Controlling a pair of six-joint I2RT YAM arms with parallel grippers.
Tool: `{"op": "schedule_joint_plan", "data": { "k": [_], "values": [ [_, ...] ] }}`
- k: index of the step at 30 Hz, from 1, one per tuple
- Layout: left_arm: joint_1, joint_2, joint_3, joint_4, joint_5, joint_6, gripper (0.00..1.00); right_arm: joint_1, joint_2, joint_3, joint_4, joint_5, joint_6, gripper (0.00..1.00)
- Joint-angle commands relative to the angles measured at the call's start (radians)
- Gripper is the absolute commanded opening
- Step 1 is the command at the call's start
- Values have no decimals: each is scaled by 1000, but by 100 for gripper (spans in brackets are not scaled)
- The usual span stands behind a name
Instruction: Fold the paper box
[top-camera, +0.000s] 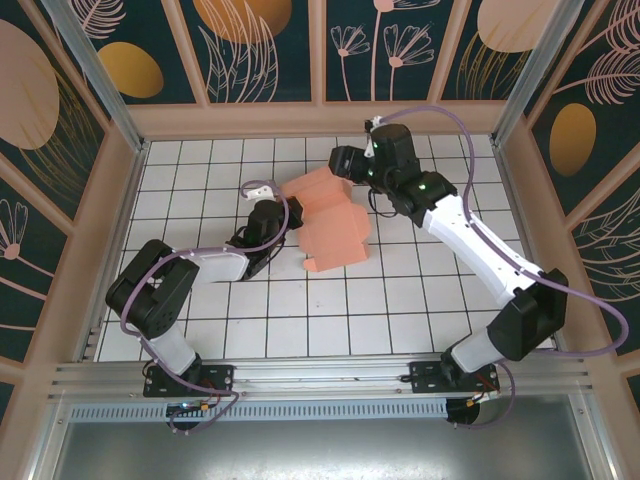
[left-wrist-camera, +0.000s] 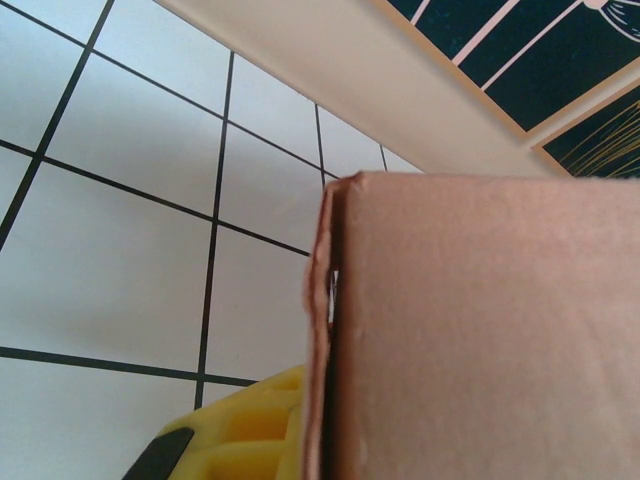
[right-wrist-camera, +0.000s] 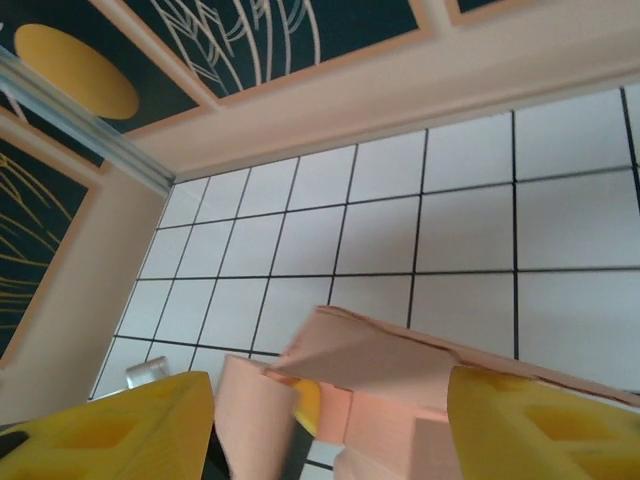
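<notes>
Centre left in the overhead view, the left gripper (top-camera: 280, 222) has jaws clenched on the left wall of the paper box (top-camera: 333, 228), which lies half-formed mid-frame on the tabletop (top-camera: 400, 300), long axis running upper left to lower right, loose flaps at its upper end. Right of it, the right gripper (top-camera: 342, 163) holds jaws released above the box's upper end. A hard push there could crush the thin card or twist it free.

White tiled floor (top-camera: 330, 310) in the middle; dark floral panels (top-camera: 265, 40) along the top, a metal rail (top-camera: 300, 378) across the bottom.
</notes>
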Motion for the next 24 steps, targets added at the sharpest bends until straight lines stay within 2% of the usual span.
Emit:
{"op": "schedule_joint_plan", "data": {
  "k": [1, 6, 15, 24],
  "values": [
    [0, -16, -3, -9, -12, 27, 0, 18, 32, 83, -39, 8, -62, 63],
    [0, -4, 11, -33, -15, 19, 0, 40, 48, 123, -53, 9, -89, 65],
    [-1, 36, 32, -61, -12, -1, 0, 127, 40, 91, -44, 26, -121, 67],
    [-1, 38, 35, -70, -15, -2, 0, 134, 75, 34, -57, 23, -71, 66]
  ]
}}
